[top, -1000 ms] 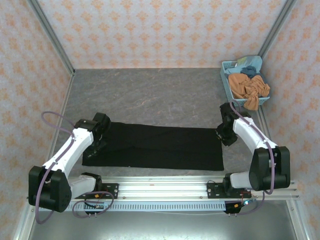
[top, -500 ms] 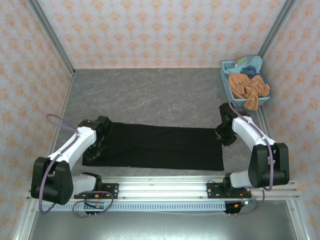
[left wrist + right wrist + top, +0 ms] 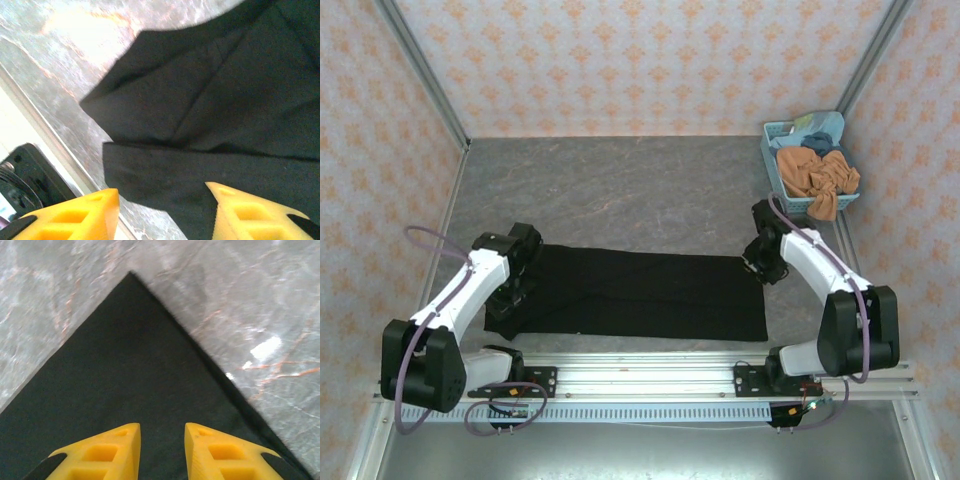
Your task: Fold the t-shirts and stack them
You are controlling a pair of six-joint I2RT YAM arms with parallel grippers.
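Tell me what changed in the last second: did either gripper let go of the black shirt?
The left gripper opened, letting go of the left end of the black shirt. The right gripper edged slightly farther from the arm bases, at the shirt's far right corner, jaws narrowly apart. The shirt's near left corner dropped toward the arm bases; the basket stayed put.

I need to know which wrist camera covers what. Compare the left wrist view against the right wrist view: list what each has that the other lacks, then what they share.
The left wrist view adds overlapping folded layers of the black shirt, a pale rail and a black mount at the lower left. The right wrist view adds one flat, pointed corner of the shirt. Shared: the black shirt on the grey marbled table, with the left gripper and the right gripper both open above it.
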